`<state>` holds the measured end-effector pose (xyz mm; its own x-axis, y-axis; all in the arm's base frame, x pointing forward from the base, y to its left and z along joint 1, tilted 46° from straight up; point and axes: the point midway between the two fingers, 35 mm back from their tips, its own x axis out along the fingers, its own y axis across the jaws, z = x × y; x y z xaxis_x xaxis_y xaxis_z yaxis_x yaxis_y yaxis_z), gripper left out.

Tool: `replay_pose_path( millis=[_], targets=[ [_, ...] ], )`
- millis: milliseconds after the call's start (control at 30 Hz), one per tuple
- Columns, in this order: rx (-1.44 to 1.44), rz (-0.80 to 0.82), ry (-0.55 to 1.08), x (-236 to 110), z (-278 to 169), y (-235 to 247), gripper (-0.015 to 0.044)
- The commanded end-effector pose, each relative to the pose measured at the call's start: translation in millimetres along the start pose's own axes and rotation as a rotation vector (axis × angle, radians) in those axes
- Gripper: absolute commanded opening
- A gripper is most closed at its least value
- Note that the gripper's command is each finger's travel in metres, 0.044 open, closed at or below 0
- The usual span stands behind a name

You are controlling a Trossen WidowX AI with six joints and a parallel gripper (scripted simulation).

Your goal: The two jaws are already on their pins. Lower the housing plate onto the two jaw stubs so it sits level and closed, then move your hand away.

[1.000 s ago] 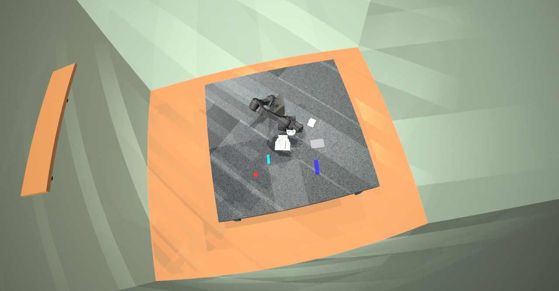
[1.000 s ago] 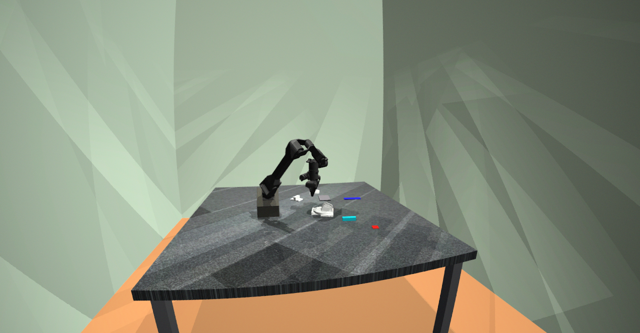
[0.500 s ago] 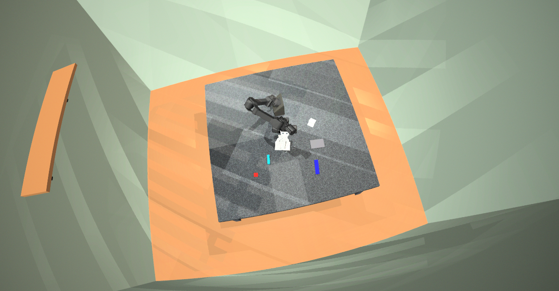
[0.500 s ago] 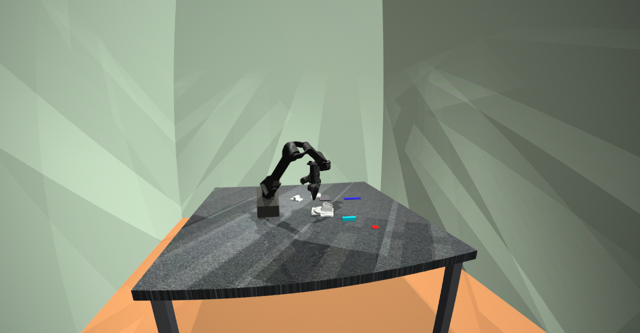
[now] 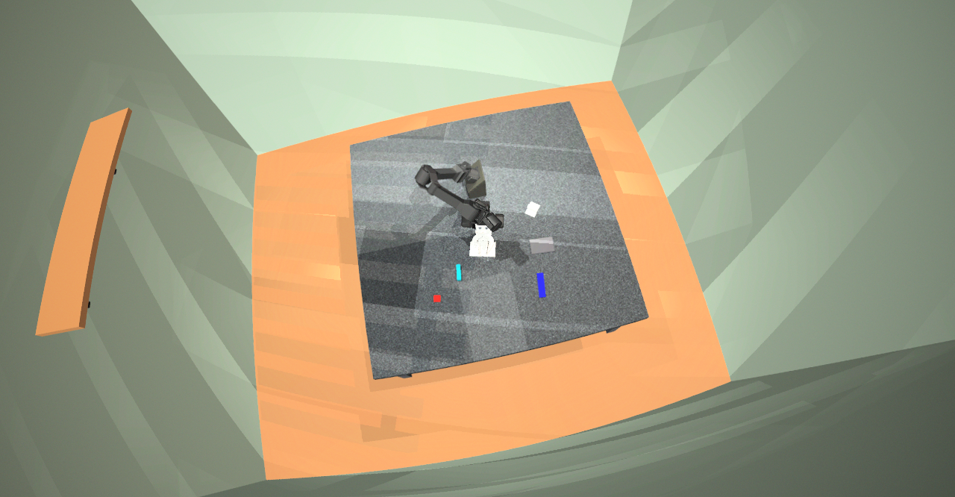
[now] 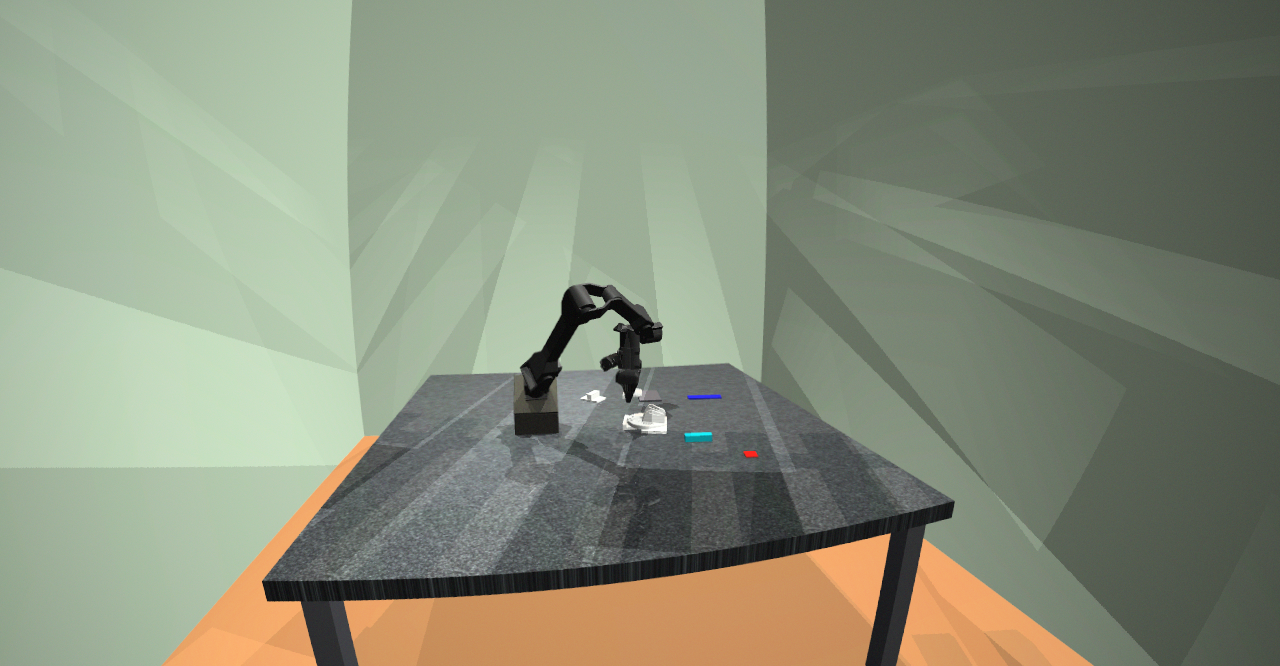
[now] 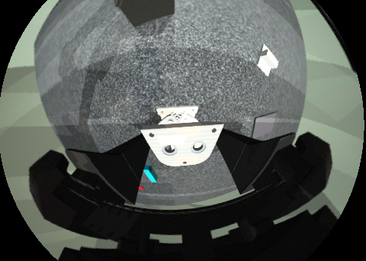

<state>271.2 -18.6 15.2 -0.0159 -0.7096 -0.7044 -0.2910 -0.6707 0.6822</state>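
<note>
the matt, plastic-looking white plate [image 7: 184, 140] sits above a speckled, stone-like tabletop [image 5: 567, 160] [image 6: 501, 501] [image 7: 229, 43].

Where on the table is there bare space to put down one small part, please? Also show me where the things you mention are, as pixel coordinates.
Room shows between the cyan block [image 5: 458, 272] [image 6: 698, 437] and the blue bar [image 5: 541, 285] [image 6: 704, 397]. It is crowded around the white assembly [image 5: 483, 247] [image 6: 644, 424], with the housing plate [image 7: 182, 144] held above by the fingers.
</note>
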Motion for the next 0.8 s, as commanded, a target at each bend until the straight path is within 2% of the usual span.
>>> replay_pose_path(
  millis=[0,767],
  targets=[
    [-0.001,0.003,0.006,-0.2,-1.0,0.5,0.0351],
    [0.004,0.003,0.006,-0.2,-1.7,4.4,0.0351]
  ],
)
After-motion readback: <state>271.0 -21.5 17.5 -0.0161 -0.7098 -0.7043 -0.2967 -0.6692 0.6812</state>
